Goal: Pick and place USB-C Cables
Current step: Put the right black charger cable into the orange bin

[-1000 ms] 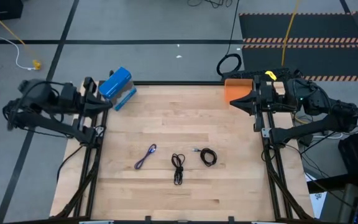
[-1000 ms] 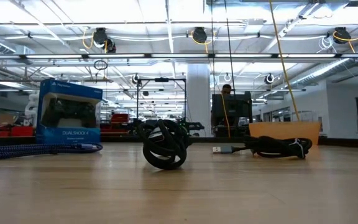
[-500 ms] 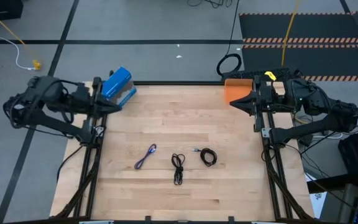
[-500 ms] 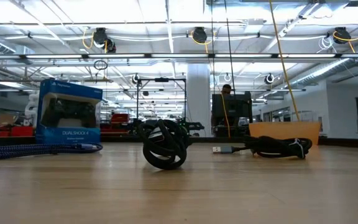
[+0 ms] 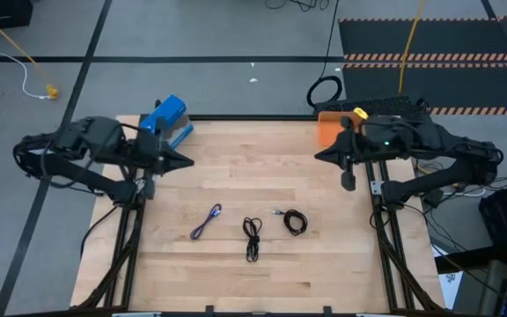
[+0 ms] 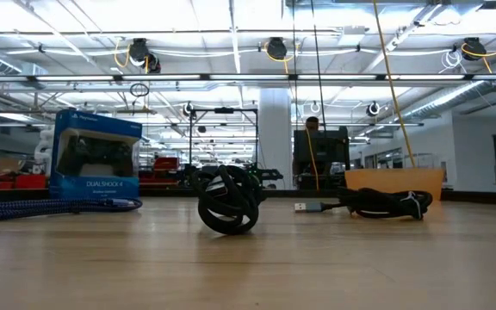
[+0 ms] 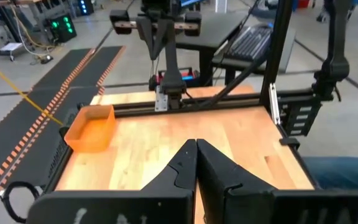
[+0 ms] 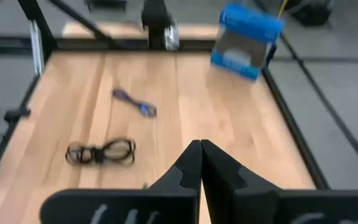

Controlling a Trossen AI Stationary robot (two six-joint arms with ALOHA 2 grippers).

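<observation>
Three small cables lie on the wooden table near its near-middle: a purple-blue one (image 5: 206,221), a black one folded long (image 5: 253,238), and a black one coiled in a ring (image 5: 295,221). The low view shows the braided purple-blue cable (image 6: 58,207), the black ring (image 6: 227,200) and the long black bundle (image 6: 386,203); the right wrist view catches the purple-blue cable (image 8: 134,101) and the folded black one (image 8: 101,152). My left gripper (image 5: 187,162) hovers shut over the far-left part of the table, my right gripper (image 5: 319,157) shut over the far-right part. Neither is close to a cable.
An orange bin (image 5: 331,129) sits at the far-right corner, also in the left wrist view (image 7: 92,127). A blue game-controller box (image 5: 165,121) stands at the far-left corner. A large black cable loop (image 5: 324,91) lies on the floor beyond the table. Black rails flank both sides.
Both arms have swung in from their resting places at the table's sides toward its middle: the left gripper moved right over the far-left tabletop, the right gripper moved left past the orange bin. The cables have stayed put.
</observation>
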